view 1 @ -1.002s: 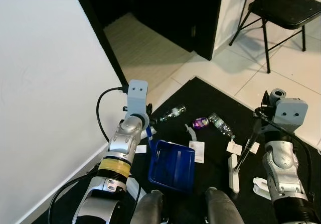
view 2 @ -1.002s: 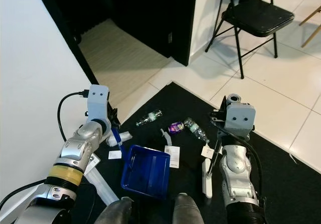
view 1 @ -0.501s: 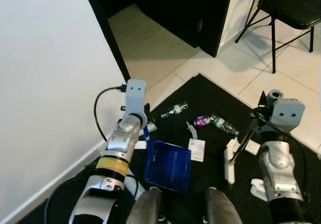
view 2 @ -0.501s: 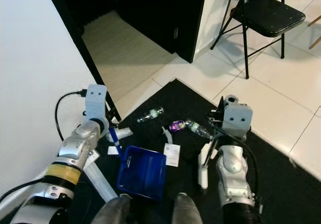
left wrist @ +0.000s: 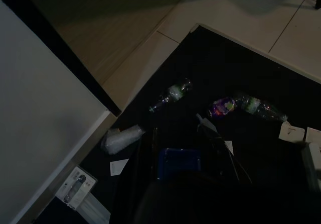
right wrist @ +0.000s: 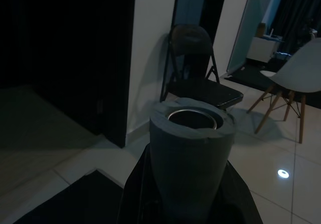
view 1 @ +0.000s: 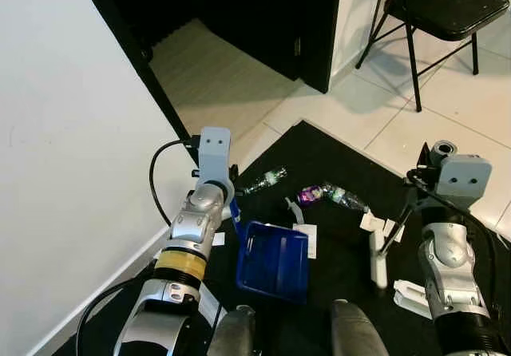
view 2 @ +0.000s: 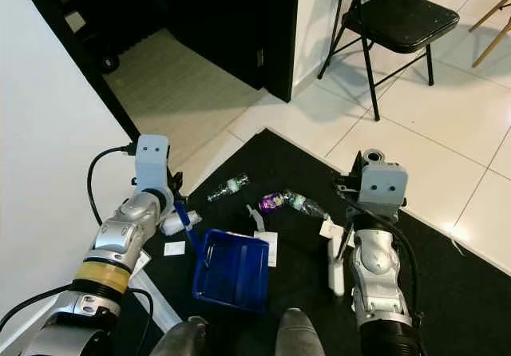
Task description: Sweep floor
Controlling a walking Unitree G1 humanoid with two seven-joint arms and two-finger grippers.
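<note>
Blue dustpan resting on the black mat, near its wall-side edge, mouth facing the litter. Left end effector clamped on the dustpan's blue handle. Right end effector down at the broom's dark shaft; grey shaft end seen between the black fingers in the right wrist view, so judged clamped on it. White broom head on the mat toward its tile-side edge, well apart from the dustpan.

Litter spread between the two: clear bottle, purple wrapper touching a second bottle, paper tags just beside the pan.

Risks, as judged:
- Bottles likely to roll off toward the mat's far edge and onto the tiles under a fast stroke.
- Flat tags liable to slide beneath the pan lip if the lip sits lifted.
- Pan liable to skid if struck by the broom head.

Hard to make out: fingertip contact on the handle, obscured by the wrist housing; left wrist view very dark; item near the baseboard unidentifiable; mat's near edge cut off.
</note>
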